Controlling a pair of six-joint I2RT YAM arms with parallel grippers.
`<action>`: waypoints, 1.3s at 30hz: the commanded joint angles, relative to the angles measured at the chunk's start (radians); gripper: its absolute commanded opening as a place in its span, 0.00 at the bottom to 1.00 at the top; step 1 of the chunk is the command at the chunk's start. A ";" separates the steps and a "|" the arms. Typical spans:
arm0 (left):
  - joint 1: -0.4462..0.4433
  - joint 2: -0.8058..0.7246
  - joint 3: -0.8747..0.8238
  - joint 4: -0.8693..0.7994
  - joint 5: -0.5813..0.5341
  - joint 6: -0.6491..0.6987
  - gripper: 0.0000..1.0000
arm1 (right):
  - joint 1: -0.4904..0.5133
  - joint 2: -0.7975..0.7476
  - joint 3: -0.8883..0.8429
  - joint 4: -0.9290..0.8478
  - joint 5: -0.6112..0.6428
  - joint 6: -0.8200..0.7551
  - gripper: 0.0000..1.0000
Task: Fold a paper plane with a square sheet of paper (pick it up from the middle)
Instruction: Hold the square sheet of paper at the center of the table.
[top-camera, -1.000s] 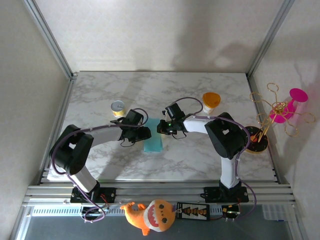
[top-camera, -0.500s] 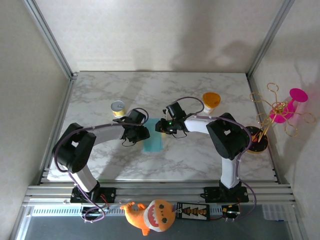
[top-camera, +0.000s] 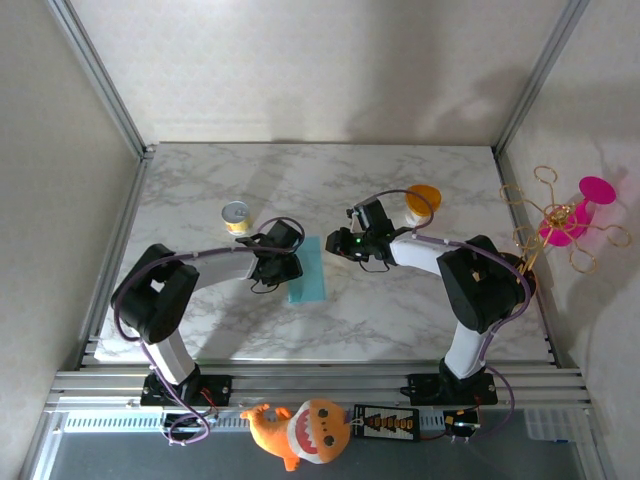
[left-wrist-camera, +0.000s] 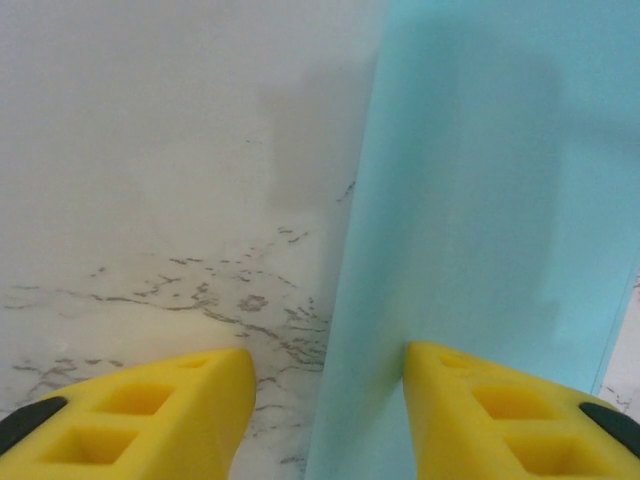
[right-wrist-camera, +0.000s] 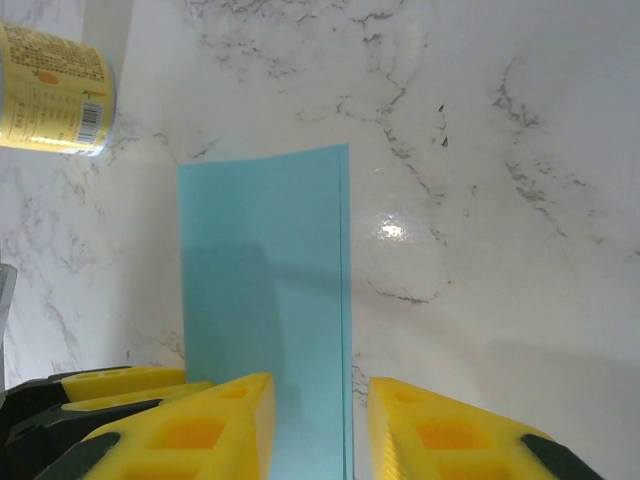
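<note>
Both arms reach inward, low over the marble counter (top-camera: 400, 190). The left hand (top-camera: 290, 266), fingers parted, straddles the left edge of the folded teal sheet of paper (top-camera: 308, 272), which lies flat mid-counter. The right hand (top-camera: 337, 244), fingers apart and empty, hovers near its far right corner.

Soft, even light falls from above, leaving faint shadows on the tabletop (top-camera: 400, 310) and back wall (top-camera: 300, 70). In the right wrist view a small glare spot sits beside the paper (right-wrist-camera: 265, 250), whose near half is shaded. The left wrist view is slightly blurred.
</note>
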 joint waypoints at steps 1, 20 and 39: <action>-0.027 0.130 -0.048 0.018 0.045 0.008 0.47 | 0.000 -0.006 -0.013 0.014 -0.007 -0.022 0.31; -0.034 0.164 -0.043 0.007 0.037 -0.014 0.50 | 0.053 0.055 0.028 0.007 -0.065 -0.043 0.25; -0.034 0.166 -0.059 0.011 0.026 -0.036 0.51 | 0.089 0.121 0.072 -0.029 -0.099 -0.061 0.21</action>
